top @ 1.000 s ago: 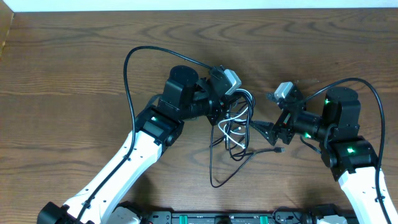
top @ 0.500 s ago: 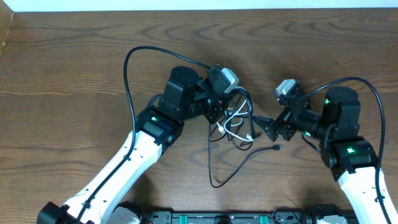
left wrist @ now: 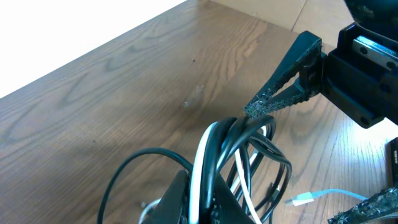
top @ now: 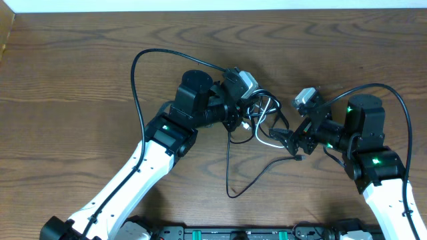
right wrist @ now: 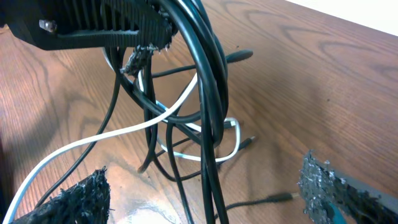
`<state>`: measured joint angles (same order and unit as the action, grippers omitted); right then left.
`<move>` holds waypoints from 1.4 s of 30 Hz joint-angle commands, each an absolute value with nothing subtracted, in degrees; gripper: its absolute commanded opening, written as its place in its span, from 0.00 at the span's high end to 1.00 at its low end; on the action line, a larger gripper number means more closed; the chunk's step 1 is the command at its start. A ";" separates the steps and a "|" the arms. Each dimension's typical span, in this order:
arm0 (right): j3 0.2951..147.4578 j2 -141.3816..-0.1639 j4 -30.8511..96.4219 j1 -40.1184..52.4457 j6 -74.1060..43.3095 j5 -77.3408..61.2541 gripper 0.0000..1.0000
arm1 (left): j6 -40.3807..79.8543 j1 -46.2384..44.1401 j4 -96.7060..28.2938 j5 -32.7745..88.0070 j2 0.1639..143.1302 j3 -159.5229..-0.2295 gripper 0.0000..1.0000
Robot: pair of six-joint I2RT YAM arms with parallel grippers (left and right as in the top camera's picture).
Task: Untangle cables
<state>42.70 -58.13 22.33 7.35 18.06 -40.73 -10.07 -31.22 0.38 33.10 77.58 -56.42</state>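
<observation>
A tangle of thin black cables (top: pixel 265 123) with one white cable (top: pixel 257 137) hangs from my left gripper (top: pixel 248 115), which is shut on the bundle and holds it above the table. In the left wrist view the fingers (left wrist: pixel 180 199) pinch black and white strands (left wrist: pixel 249 137). My right gripper (top: pixel 288 139) is open just right of the tangle. In the right wrist view its fingers (right wrist: pixel 74 199) stand wide apart with black strands (right wrist: pixel 208 93) hanging between them, untouched. A loose black plug (right wrist: pixel 273 198) lies on the table.
One long black strand trails down to a loop (top: pixel 230 193) near the front edge. A pale plug end (left wrist: pixel 301 200) lies on the wooden table (top: pixel 80 73). Thick black arm cables (top: pixel 137 80) arc over each arm.
My left gripper has barely moved, so the bundle still hangs in about the same place. The right gripper has stayed open in about the same place.
</observation>
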 commanded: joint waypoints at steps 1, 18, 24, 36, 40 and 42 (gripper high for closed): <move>43.27 -58.04 22.59 7.57 18.33 -41.93 0.05 | -8.32 -31.24 1.04 34.52 77.49 -56.49 0.92; 43.27 -58.30 22.63 7.53 18.90 -41.47 0.99 | -6.96 -31.24 4.91 46.98 77.47 -56.49 0.92; 43.27 -58.28 22.76 7.51 16.27 -39.81 0.99 | -6.94 -31.22 4.03 32.84 77.47 -56.49 0.92; 43.29 -53.95 22.52 7.42 -2.02 -8.80 0.99 | 0.34 -31.22 -3.88 -14.98 77.47 -56.49 0.92; 43.29 -52.97 23.59 7.42 -7.60 3.03 0.99 | 0.36 -31.18 -4.05 -15.31 77.47 -56.49 0.92; 43.29 -52.86 24.62 7.42 -11.22 9.10 0.99 | 0.34 -31.18 -4.08 -15.33 77.47 -56.49 0.92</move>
